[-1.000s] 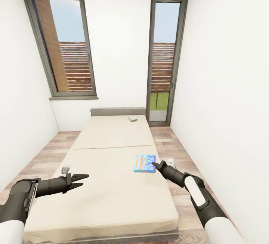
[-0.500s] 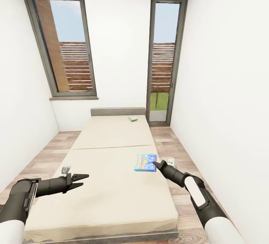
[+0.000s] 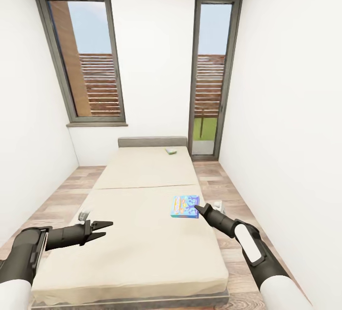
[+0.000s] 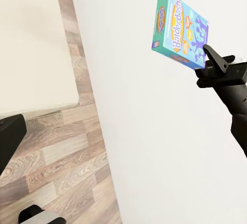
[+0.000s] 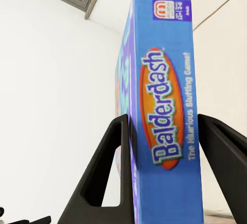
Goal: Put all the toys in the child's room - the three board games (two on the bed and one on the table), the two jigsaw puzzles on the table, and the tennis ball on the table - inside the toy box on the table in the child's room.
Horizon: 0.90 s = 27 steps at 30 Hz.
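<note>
**Right gripper at the blue board game**

Right gripper has a finger on each side of the blue board game, which it holds in the air near the bed edge. Left gripper hovers spread over the mattress. A second board game sits by the headboard.

The blue board game reads "Balderdash" with "The Hilarious Bluffing Game!" along its edge.

Open cream mattress of the low bed between both arms; blue-yellow cartoon-printed board game box near its right edge, white-green box near the headboard.
</note>
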Tool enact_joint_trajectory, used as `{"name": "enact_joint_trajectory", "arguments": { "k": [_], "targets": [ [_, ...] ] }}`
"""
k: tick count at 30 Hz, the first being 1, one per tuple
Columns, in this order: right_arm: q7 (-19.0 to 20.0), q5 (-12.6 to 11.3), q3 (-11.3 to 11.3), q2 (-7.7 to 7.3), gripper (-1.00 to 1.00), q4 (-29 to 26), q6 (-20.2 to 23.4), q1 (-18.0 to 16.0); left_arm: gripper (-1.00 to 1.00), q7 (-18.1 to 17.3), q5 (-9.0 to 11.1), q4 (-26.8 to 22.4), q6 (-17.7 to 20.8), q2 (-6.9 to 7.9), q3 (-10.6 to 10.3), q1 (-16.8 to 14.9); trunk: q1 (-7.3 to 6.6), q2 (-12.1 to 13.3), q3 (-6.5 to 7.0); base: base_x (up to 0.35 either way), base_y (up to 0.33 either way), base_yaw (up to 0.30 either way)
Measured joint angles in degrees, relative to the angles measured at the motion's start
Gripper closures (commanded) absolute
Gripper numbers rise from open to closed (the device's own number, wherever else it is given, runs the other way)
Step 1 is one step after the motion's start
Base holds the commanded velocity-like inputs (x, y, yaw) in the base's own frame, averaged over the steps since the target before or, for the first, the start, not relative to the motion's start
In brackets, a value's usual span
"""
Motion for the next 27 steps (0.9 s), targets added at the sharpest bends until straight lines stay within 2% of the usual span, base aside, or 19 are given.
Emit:
{"name": "enact_joint_trajectory", "arguments": {
  "k": [9,17,27],
  "targets": [
    [0.0,0.0,0.1,0.01,1.00,0.0,0.0,0.0,-1.00,0.1,0.0,0.0,-0.2,0.00,0.2,0.0,0.01,0.0,0.00,-0.022,0.000,0.001],
    [-0.1,0.1,0.1,0.01,1.00,0.0,-0.1,0.0,-1.00,0.1,0.0,0.0,-0.2,-0.02,0.2,0.0,0.03,0.0,0.00,-0.267,-0.033,0.000],
    [-0.1,0.2,0.1,0.02,1.00,0.0,-0.1,0.0,-1.00,0.2,0.0,0.0,-0.2,-0.08,0.1,0.0,0.01,0.0,0.00,-0.198,-0.191,0.000]
  ]
}}
